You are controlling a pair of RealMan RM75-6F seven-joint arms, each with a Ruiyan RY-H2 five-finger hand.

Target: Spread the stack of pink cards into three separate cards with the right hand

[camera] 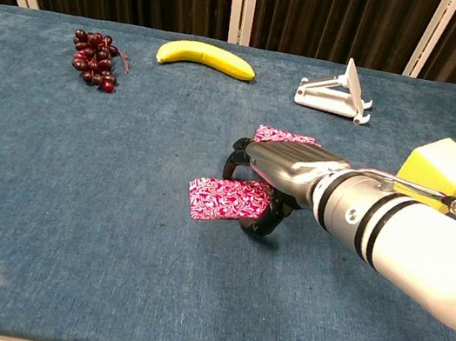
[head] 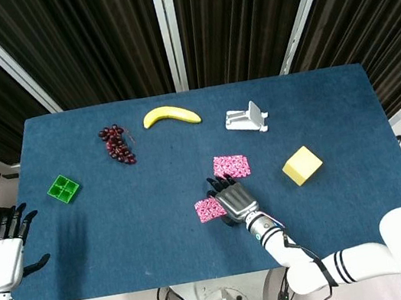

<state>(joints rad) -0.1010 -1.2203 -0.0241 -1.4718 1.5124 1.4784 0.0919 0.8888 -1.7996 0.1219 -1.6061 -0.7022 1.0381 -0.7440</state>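
In the head view, the right hand is seen palm down over the right edge of the nearer pink card, its dark fingers slightly fanned and pointing away from the robot; whether the fingertips press the card cannot be told from above. A second pink card lies flat just beyond the hand, apart from the first. The left hand is held off the table's left edge with its fingers spread and nothing in it. On the blue table are also seen a banana, a bunch of grapes, a green tray, a white stand and a yellow block. In the chest view, the right hand is shown crouched over the right end of the nearer pink card, its fingers curled downward and its thumb set against the card's right edge, so that the card appears touched rather than lifted. The far pink card is partly hidden behind the hand. The banana, grapes and white stand are spread along the far side, the yellow block nearer on the right.
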